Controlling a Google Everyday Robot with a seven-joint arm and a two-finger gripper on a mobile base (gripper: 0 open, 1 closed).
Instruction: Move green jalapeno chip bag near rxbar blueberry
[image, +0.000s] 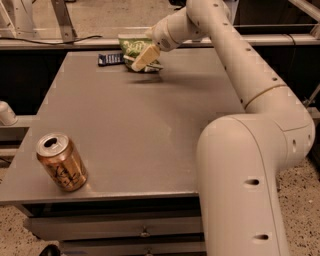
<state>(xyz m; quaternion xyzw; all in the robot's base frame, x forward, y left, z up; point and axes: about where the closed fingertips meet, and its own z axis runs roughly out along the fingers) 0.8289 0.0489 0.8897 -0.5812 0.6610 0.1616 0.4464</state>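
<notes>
Gripper (140, 59): at the far edge of the table (150, 130), fingers open above the chip bag (131, 46). Chip bag: resting just right of the rxbar (109, 59), which lies flat on the table. Can (62, 162): standing at the near-left corner, well apart.

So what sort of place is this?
Probably a robot test lab: a grey table with drawers, speckled floor, metal frame legs behind. The gripper is open over the green jalapeno chip bag near the table's far edge.
</notes>
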